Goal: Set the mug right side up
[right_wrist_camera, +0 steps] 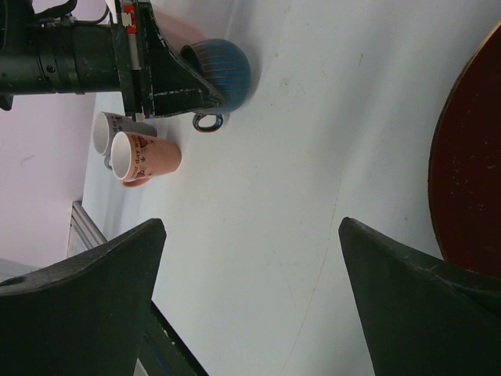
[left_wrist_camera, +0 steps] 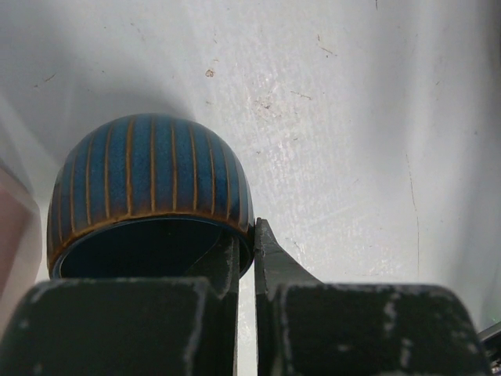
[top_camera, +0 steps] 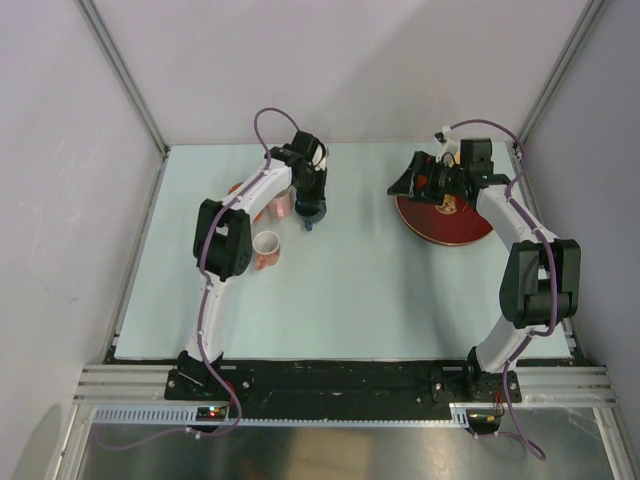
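Observation:
A blue mug with thin orange stripes (left_wrist_camera: 149, 172) fills the left wrist view, its dark mouth turned toward the camera. My left gripper (left_wrist_camera: 246, 235) is shut on its rim, one finger inside the mouth and one outside. In the top view the gripper (top_camera: 310, 205) and the mug (top_camera: 313, 217) are at the back left of the table. The right wrist view shows the mug (right_wrist_camera: 228, 66) with its handle (right_wrist_camera: 207, 121) close to the table. My right gripper (right_wrist_camera: 250, 227) is open and empty, above the table beside the plate (top_camera: 412, 183).
A dark red plate (top_camera: 450, 225) lies at the back right under the right arm. A pink mug (top_camera: 267, 248) stands open side up left of the blue mug, with a grey mug (right_wrist_camera: 117, 129) to the left of it. More pink ware (top_camera: 282, 203) sits by the left arm.

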Available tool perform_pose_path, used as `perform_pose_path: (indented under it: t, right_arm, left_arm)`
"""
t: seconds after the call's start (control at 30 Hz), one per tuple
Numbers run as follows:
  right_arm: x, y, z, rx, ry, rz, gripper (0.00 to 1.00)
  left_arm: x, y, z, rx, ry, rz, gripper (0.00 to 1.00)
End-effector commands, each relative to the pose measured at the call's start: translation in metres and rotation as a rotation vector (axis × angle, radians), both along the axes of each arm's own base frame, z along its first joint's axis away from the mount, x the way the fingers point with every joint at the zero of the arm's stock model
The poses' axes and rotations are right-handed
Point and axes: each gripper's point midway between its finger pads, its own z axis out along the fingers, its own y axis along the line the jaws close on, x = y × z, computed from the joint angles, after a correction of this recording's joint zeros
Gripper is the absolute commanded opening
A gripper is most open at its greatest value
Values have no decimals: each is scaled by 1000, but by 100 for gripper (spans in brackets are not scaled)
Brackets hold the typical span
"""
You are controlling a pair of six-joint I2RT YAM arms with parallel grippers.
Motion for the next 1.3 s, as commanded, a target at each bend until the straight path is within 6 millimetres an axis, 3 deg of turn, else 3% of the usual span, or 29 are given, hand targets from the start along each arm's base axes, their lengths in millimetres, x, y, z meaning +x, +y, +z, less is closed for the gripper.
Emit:
perform_pose_path:
  t: [0.0, 0.13, 0.3, 0.43, 0.57, 0.73, 0.9, 1.07, 1.17, 1.27]
  right_arm:
    - [3, -1, 21, 0, -69, -14, 100]
    - [3, -2, 19, -5, -64, -16, 99]
    - [3, -3, 16, -6, -55, -18, 99]
    - [3, -4, 17, -3, -54, -16, 99]
    - [3, -13, 23, -14, -67, -25, 99]
    - [19, -60, 27, -143, -141, -104, 99]
    - [47, -135, 23, -414, -220, -249, 99]
    - [71, -190, 18, -561, -262, -257, 93]
    - [79, -206, 12, -634, -317, -105, 85]
    - [85, -215, -9, -696, -322, 66, 83]
  left_arm:
    - [9, -1, 8, 11, -60, -15, 5]
    - [12, -2, 8, 13, -67, -18, 11]
    - [15, -7, 19, -12, -87, -23, 34]
    - [16, -4, 48, -22, -137, -20, 43]
    - [8, -6, 97, -100, -194, -50, 47]
    - [3, -10, 168, -201, -323, -116, 51]
    - [8, 10, 215, -207, -454, -140, 52]
    - [11, 35, 240, -181, -536, -140, 52]
    - [8, 48, 248, -160, -570, -150, 53]
    - [-1, 56, 252, -142, -587, -168, 53]
